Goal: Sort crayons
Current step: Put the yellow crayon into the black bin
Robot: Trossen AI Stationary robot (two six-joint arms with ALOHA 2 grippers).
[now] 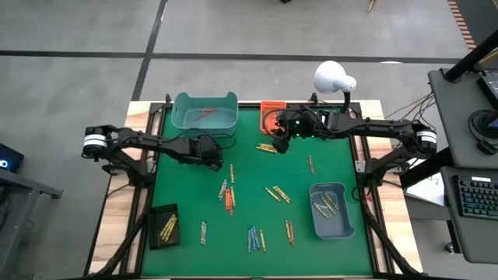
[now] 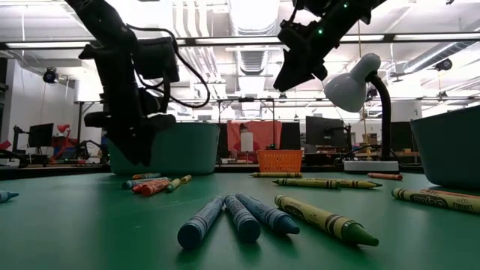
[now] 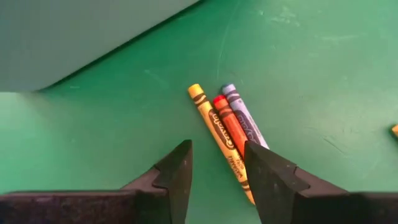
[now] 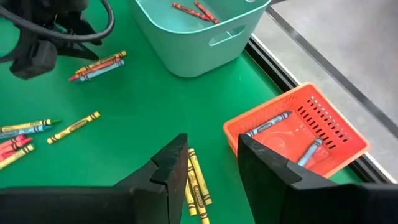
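crayon trio: yellow, red and blue crayons lying side by side, touching, flat on the green mat, just beside the teal bin.
long axis: runs slanted away from the left gripper, near ends passing under the gap between its fingers; yellow one reaches furthest in.
bearing from hand: straight ahead and below; red one roughly centred on the gap.
left gripper state: fingers parted a moderate way, nothing between them; hovering low over the mat next to the teal bin.
nearer arm: left, clearly; right well apart from this trio.
right gripper: fingers apart, holding nothing, raised above three yellow crayons close by the orange basket.
bins so far: red crayons in teal bin, blue ones in orange basket; many crayons scattered mid-mat.
judgement: likely next a descent onto the red crayon; neighbours touching both sides, so a clean single pick looks tight.
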